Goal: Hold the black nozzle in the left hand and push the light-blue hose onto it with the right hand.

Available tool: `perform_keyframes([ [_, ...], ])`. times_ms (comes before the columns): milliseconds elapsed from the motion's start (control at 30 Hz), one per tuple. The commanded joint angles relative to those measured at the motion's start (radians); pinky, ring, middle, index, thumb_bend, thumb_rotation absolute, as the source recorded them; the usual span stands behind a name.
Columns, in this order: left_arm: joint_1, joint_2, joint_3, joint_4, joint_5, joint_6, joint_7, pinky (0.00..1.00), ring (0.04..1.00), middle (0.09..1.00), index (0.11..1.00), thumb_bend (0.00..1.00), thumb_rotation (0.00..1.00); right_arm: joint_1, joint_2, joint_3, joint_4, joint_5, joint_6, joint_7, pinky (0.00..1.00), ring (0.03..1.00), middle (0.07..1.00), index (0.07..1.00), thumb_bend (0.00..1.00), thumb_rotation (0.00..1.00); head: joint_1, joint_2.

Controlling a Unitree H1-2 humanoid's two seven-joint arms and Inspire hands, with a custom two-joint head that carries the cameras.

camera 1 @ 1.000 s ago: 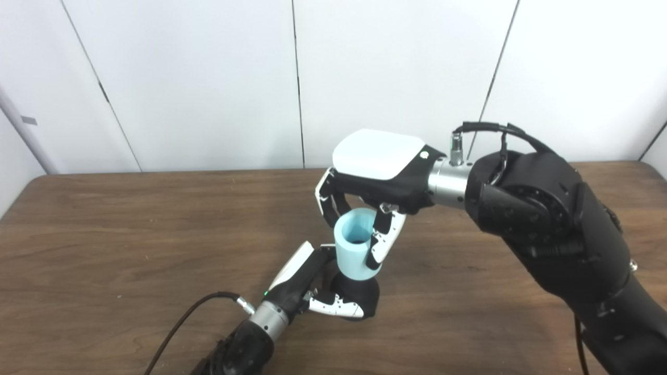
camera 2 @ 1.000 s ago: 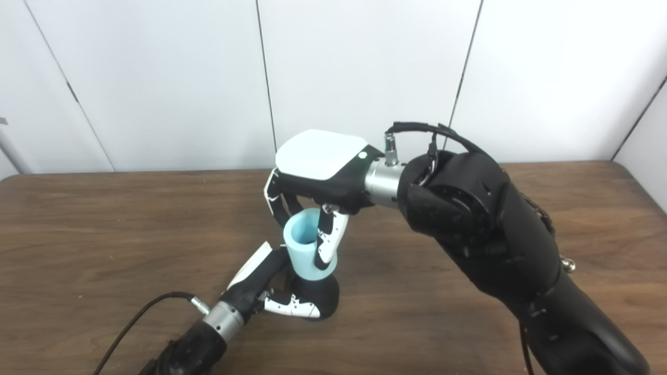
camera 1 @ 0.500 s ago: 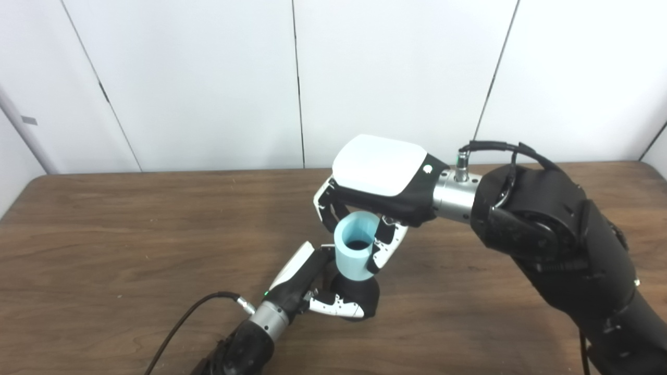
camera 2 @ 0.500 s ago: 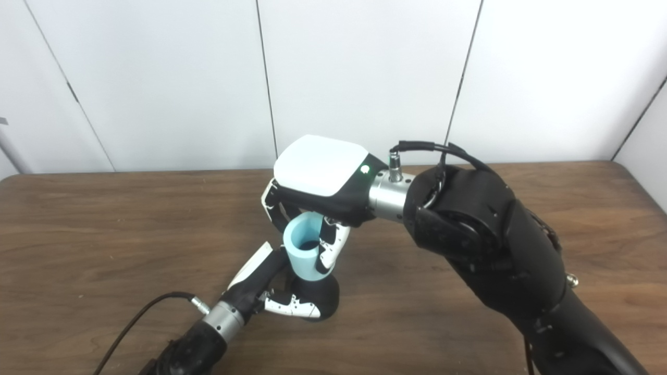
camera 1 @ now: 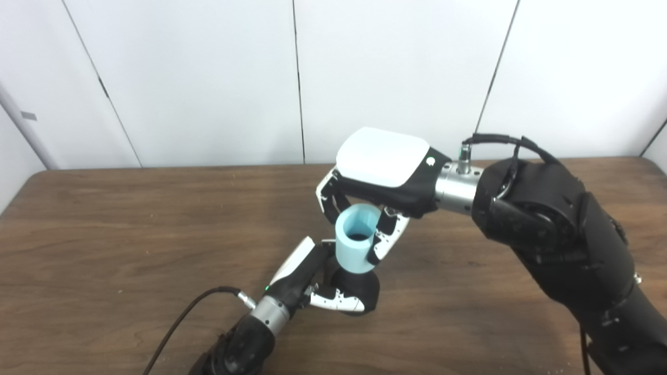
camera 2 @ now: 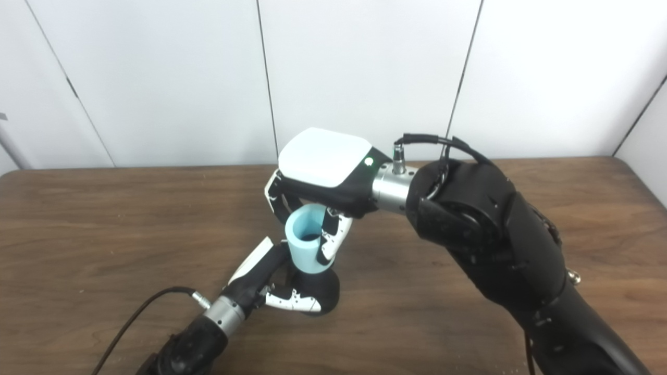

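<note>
On a brown wooden counter (camera 1: 104,234), the black nozzle (camera 1: 359,291) is gripped by the left hand (camera 1: 312,281), fingers wrapped around its rounded base. Directly above that hand, the light-blue hose (camera 1: 355,238) is seated upright on the nozzle, clamped between the fingers (camera 1: 383,242) of the right hand (camera 1: 380,177).

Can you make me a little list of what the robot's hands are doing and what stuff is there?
left hand: shut on the black nozzle, low over the table
right hand: shut on the light-blue hose, gripping from above
hose: upright, open end up, lower end on the nozzle
how far on: cannot tell
table: brown wood
behind: white wall panels
</note>
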Motion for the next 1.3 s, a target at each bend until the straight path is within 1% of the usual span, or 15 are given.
perform_keyframes([
  [0, 0.005, 0.007, -0.01, 0.001, 0.009, 0.029, -0.03, 0.96, 0.893, 0.776, 0.483, 0.52, 0.07, -0.02, -0.019, -0.008, 0.019, -0.002, 0.012, 0.015, 0.1, 0.194, 0.47, 0.481, 0.53, 0.0, 0.001, 0.001],
  [100, 0.008, 0.007, -0.011, -0.006, 0.01, 0.033, -0.031, 0.96, 0.895, 0.776, 0.483, 0.52, 0.07, -0.026, -0.022, -0.015, 0.022, 0.014, 0.032, 0.022, 0.12, 0.209, 0.471, 0.481, 0.53, 0.0, 0.001, 0.001],
  [200, 0.01, 0.007, -0.012, -0.012, 0.01, 0.038, -0.032, 0.96, 0.896, 0.776, 0.483, 0.52, 0.07, -0.017, -0.023, -0.02, 0.026, 0.032, 0.046, 0.02, 0.12, 0.204, 0.471, 0.481, 0.53, 0.0, 0.003, 0.0],
  [500, 0.009, 0.007, -0.013, -0.015, 0.009, 0.043, -0.03, 0.96, 0.896, 0.776, 0.483, 0.52, 0.07, -0.017, -0.026, -0.01, 0.047, 0.065, 0.077, 0.029, 0.14, 0.229, 0.471, 0.482, 0.53, 0.0, 0.005, -0.005],
  [567, 0.01, 0.007, -0.014, -0.017, 0.009, 0.043, -0.03, 0.96, 0.896, 0.776, 0.483, 0.52, 0.07, -0.021, -0.028, -0.014, 0.056, 0.082, 0.084, 0.029, 0.15, 0.24, 0.417, 0.503, 0.52, 0.0, 0.006, -0.004],
  [600, 0.01, 0.007, -0.015, -0.016, 0.01, 0.042, -0.029, 0.96, 0.896, 0.776, 0.483, 0.52, 0.07, -0.022, -0.028, -0.016, 0.059, 0.09, 0.089, 0.028, 0.15, 0.245, 0.45, 0.49, 0.53, 0.0, 0.006, -0.004],
  [700, 0.01, 0.007, -0.016, -0.016, 0.01, 0.042, -0.029, 0.96, 0.896, 0.776, 0.483, 0.52, 0.07, -0.022, -0.031, -0.018, 0.068, 0.106, 0.108, 0.027, 0.14, 0.235, 0.469, 0.483, 0.53, 0.0, 0.005, -0.002],
  [1000, 0.012, 0.01, -0.014, -0.019, 0.007, 0.039, -0.029, 0.96, 0.896, 0.776, 0.483, 0.52, 0.07, -0.014, -0.035, -0.012, 0.075, 0.114, 0.121, 0.016, 0.14, 0.229, 0.471, 0.482, 0.53, 0.0, 0.004, 0.001],
  [1200, 0.014, 0.009, -0.014, -0.018, 0.007, 0.039, -0.028, 0.96, 0.898, 0.776, 0.483, 0.52, 0.07, -0.01, -0.034, -0.014, 0.054, 0.118, 0.128, 0.015, 0.12, 0.206, 0.47, 0.482, 0.53, 0.0, 0.002, -0.001],
  [1267, 0.014, 0.009, -0.015, -0.014, 0.008, 0.038, -0.028, 0.96, 0.898, 0.776, 0.483, 0.52, 0.07, -0.01, -0.032, -0.019, 0.036, 0.122, 0.139, 0.018, 0.14, 0.234, 0.472, 0.485, 0.53, 0.0, 0.0, -0.002],
])
